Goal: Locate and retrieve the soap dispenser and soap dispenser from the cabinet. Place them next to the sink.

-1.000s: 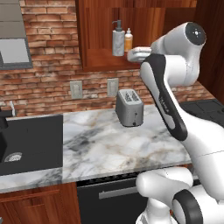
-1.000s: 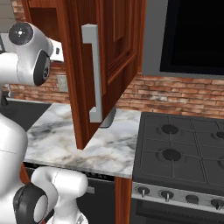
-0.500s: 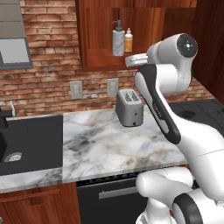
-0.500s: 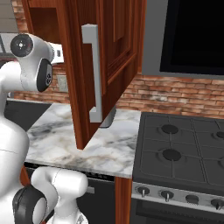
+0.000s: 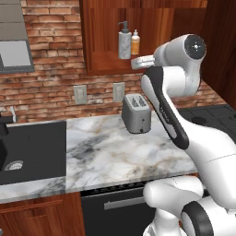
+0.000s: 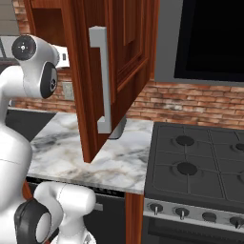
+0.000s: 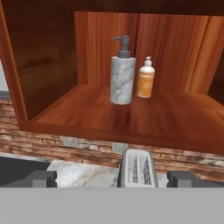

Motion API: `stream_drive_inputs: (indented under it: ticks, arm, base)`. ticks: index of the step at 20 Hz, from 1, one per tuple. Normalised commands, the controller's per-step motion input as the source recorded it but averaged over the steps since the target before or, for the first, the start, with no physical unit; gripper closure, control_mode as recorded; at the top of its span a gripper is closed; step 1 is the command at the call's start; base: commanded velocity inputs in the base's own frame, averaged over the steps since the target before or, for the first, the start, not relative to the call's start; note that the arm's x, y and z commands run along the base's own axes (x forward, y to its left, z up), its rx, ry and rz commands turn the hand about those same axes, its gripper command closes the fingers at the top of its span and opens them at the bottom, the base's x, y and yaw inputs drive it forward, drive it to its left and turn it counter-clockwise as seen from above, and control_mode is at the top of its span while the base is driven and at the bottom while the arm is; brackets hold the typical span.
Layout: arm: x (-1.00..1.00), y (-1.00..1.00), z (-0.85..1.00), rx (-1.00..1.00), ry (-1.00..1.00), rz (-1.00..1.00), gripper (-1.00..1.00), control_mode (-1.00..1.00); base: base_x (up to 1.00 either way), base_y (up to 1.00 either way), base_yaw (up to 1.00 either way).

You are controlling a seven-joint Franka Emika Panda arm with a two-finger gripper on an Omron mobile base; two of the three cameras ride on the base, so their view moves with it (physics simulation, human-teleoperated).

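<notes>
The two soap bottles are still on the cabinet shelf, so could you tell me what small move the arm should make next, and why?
Probably ease the gripper forward and slightly down toward the marbled dispenser. Its jaws are open and hold nothing, and they sit above the level of the cabinet shelf and short of it. The dispenser stands upright in front of the hand, touching or nearly touching the orange bottle to its right, so the approach should centre on the grey one.

A home kitchen. A marble counter [image 5: 115,154] runs under a brick wall [image 5: 50,60], with a black sink [image 5: 32,152] set in it, a toaster [image 5: 136,113] by the outlets, and a gas stove [image 6: 200,167] beside it. A wooden wall cabinet [image 7: 131,113] hangs above.
</notes>
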Motion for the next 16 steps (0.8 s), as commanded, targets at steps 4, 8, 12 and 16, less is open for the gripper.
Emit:
stream_drive_inputs:
  ticks: [4, 8, 12, 16]
  arm:
    - [0.08, 0.00, -0.09, -0.03, -0.02, -0.07, -1.00, -1.00]
    - [0.36, 0.03, -0.03, -0.04, -0.02, -0.09, -1.00, -1.00]
    - [0.47, 0.07, -0.08, -0.08, -0.06, -0.08, -1.00, -1.00]
    - [0.52, 0.06, -0.05, -0.06, -0.05, -0.06, -1.00, -1.00]
  base:
    - [0.00, 0.00, 0.00]
    - [0.00, 0.00, 0.00]
    - [0.00, 0.00, 0.00]
    - [0.00, 0.00, 0.00]
